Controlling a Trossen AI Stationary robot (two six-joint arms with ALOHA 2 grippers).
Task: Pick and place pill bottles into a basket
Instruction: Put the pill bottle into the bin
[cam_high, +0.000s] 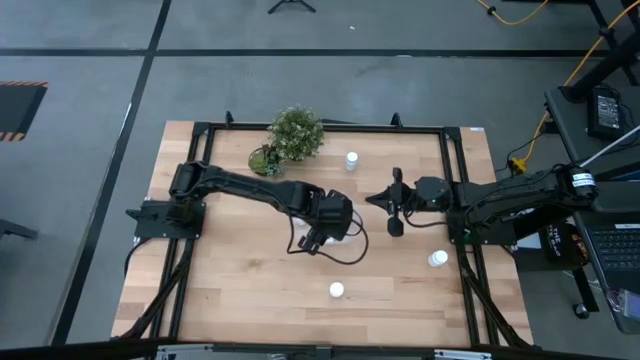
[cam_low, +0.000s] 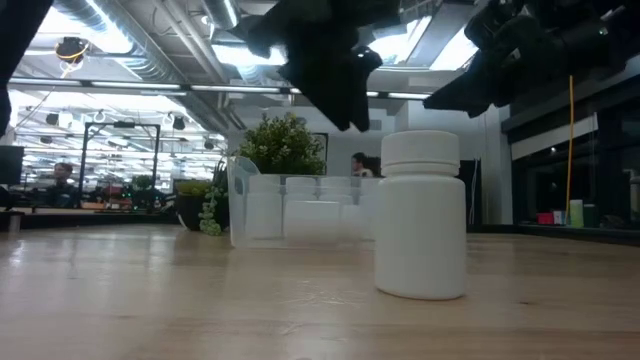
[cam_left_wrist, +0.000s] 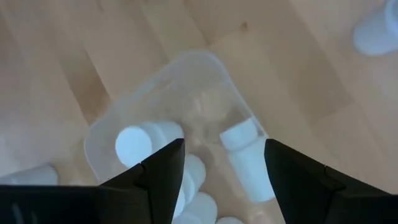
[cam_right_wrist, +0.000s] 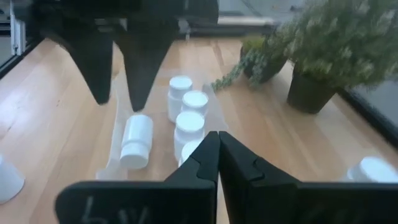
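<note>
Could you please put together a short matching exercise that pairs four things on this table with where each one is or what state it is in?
Things:
1. left end effector
2. right end effector
3. basket
4. potted plant

Places or states:
A. shut and empty, beside the basket
B. at the table's far edge
C. holds several pill bottles, one lying on its side
D. open, above the basket

Pairs: 1-D, 2-A, 3-C, 4-B
</note>
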